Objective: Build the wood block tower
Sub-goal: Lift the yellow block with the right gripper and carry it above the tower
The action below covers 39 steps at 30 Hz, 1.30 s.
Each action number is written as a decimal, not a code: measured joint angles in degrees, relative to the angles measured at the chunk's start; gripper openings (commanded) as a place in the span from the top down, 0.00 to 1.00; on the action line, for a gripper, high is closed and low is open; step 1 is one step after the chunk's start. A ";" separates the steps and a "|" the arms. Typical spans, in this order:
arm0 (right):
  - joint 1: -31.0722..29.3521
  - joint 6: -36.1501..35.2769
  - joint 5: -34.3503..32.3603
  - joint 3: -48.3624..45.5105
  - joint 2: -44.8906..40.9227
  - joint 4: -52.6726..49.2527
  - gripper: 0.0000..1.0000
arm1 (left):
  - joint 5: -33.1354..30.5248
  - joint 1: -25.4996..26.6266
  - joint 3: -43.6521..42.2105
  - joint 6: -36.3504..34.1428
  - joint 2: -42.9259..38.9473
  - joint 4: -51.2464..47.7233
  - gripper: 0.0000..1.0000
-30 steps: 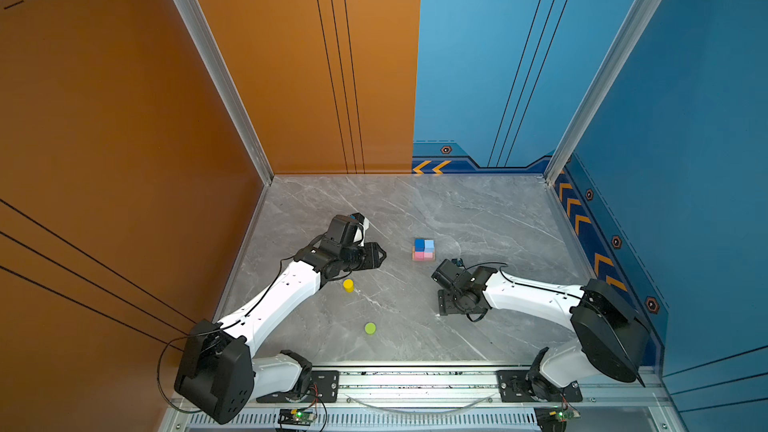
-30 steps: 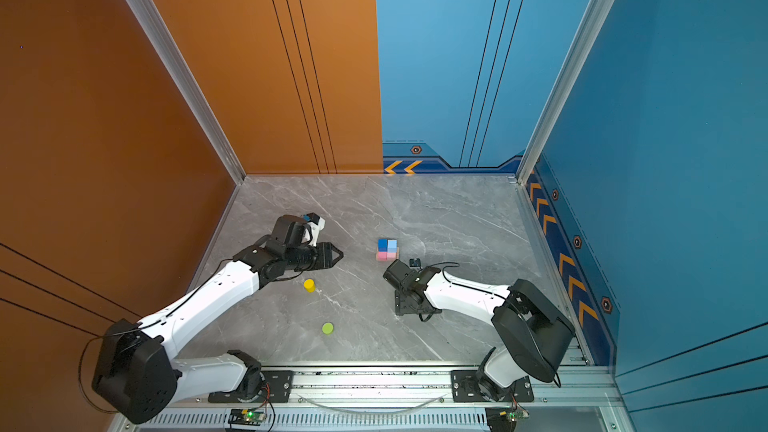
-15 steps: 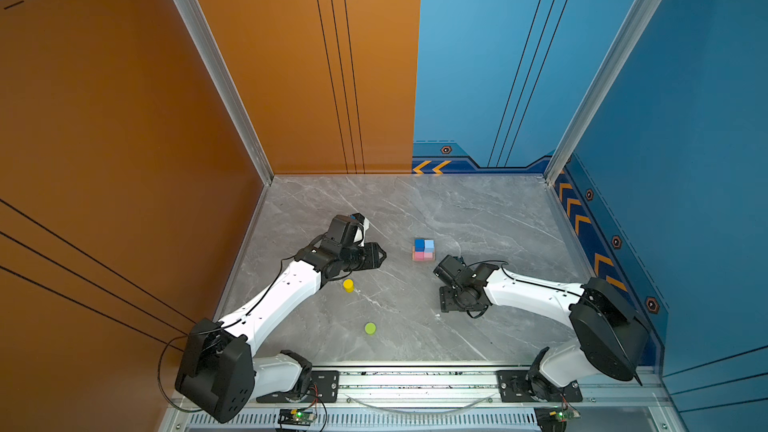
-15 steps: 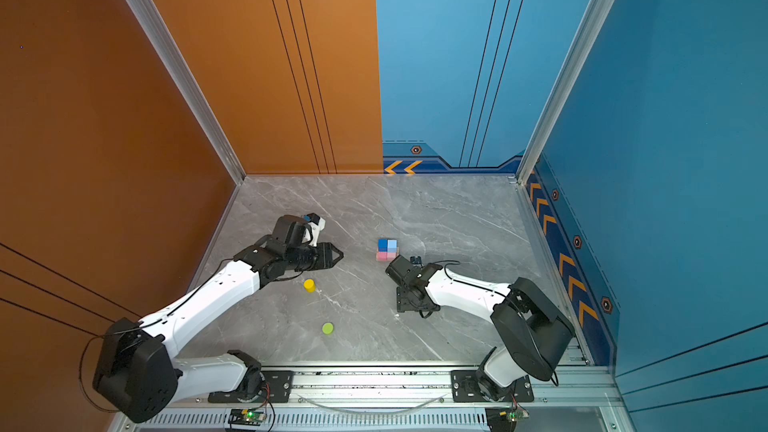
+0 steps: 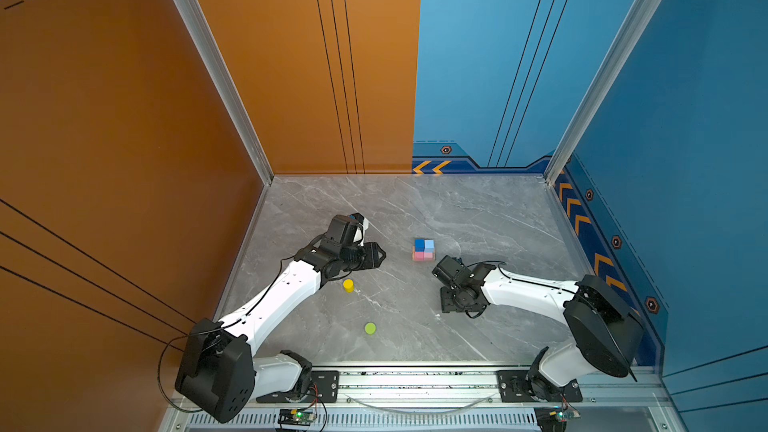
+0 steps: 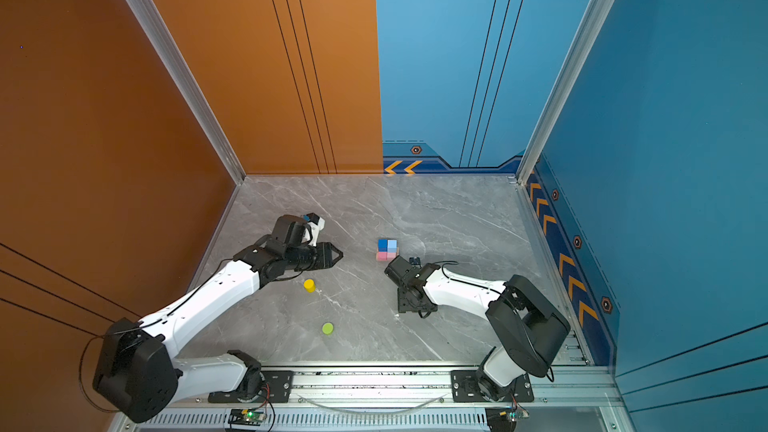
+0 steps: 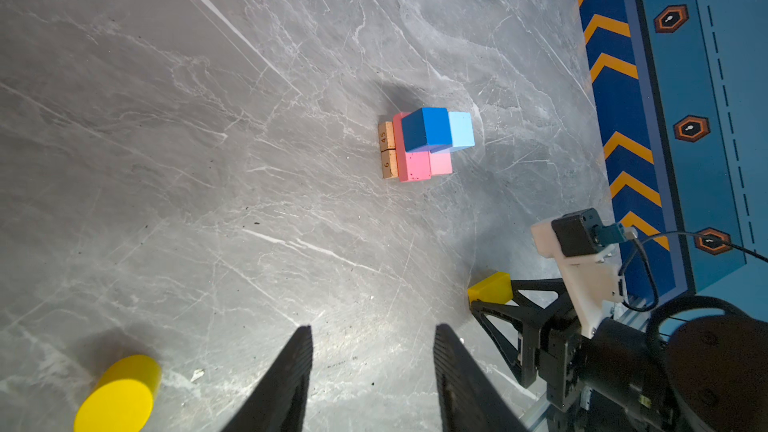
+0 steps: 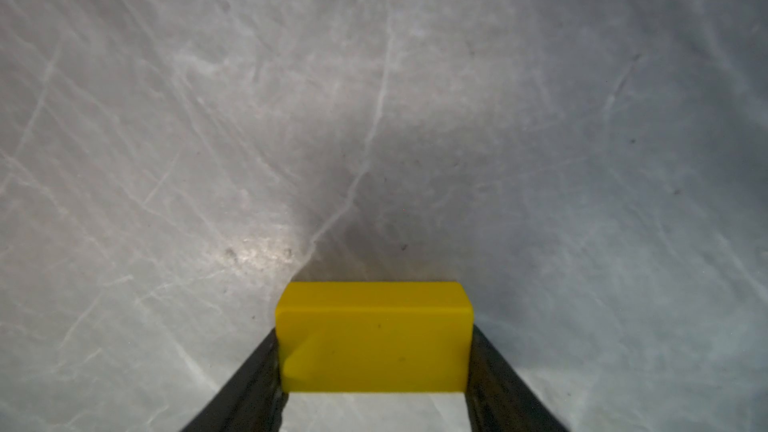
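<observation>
Grey tabletop [image 5: 478, 218] is occupied by a half-built tower [image 5: 424, 249]; the yellow brick [image 8: 374, 338] is clasped by the right gripper [image 8: 374, 332], the left gripper [image 7: 374, 328] is spread empty, yellow cylinder [image 5: 348, 285] and green cylinder [image 5: 370, 328] are unplaced

Left arm [image 5: 274, 309], right arm [image 5: 528, 290]: 2 white-shelled limbs with black joint housings and thin black cables; left gripper [image 7: 374, 328] has 2 black tapered fingers [image 7: 286, 380].

Grey veined marble floor [image 5: 478, 218] enclosed by walls: orange panels [image 5: 104, 118] at left and far left, blue panels [image 5: 685, 118] at far right and right. Corners marked by aluminium posts [image 5: 216, 68]. Orange chevrons [image 5: 582, 218] printed along blue skirting. Metal rail [image 5: 415, 380] mounted at near edge.
</observation>
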State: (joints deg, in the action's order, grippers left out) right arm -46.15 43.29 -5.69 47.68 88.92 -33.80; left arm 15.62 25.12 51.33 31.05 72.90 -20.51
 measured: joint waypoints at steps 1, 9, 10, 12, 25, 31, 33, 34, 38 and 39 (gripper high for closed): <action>-0.02 0.00 0.00 0.04 0.02 -0.02 0.37 | 0.00 0.00 0.00 0.00 0.00 0.00 0.51; -0.02 0.00 -0.02 2.03 0.04 -0.28 0.38 | 0.00 0.00 0.00 -0.02 0.00 0.00 0.50; 0.00 -0.02 -0.02 2.64 0.04 -0.50 0.38 | 0.00 0.00 0.00 -0.02 0.00 0.00 0.50; 0.00 -0.04 -0.04 3.93 0.04 -1.14 0.38 | 0.00 -0.02 0.00 -0.02 0.00 0.04 0.50; 1.90 -3.30 0.85 20.04 6.91 -8.39 0.38 | 0.87 -1.31 -0.76 -0.02 -0.02 1.03 0.51; 3.45 -5.05 1.53 27.67 11.32 -11.23 0.38 | 1.53 -2.05 -0.83 -0.02 -0.02 1.68 0.50; 4.04 -5.68 1.70 30.21 12.94 -12.13 0.38 | 1.75 -2.40 -0.83 -0.02 0.02 1.95 0.50; 4.31 -5.99 1.88 31.39 13.68 -12.59 0.38 | 1.90 -2.58 -0.83 -0.04 0.07 2.08 0.50; 5.20 -7.26 2.49 37.53 17.68 -14.56 0.38 | 2.47 -3.32 -0.83 -0.07 0.66 2.43 0.50; 5.31 -7.61 2.54 39.23 18.78 -15.06 0.38 | 2.60 -3.50 -0.83 -0.07 0.85 2.51 0.50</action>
State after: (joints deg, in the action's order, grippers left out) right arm -40.84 35.68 -3.16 86.91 107.70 -48.86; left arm 18.22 21.63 50.50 30.98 73.76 -18.00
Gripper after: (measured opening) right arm 0.619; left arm 0.497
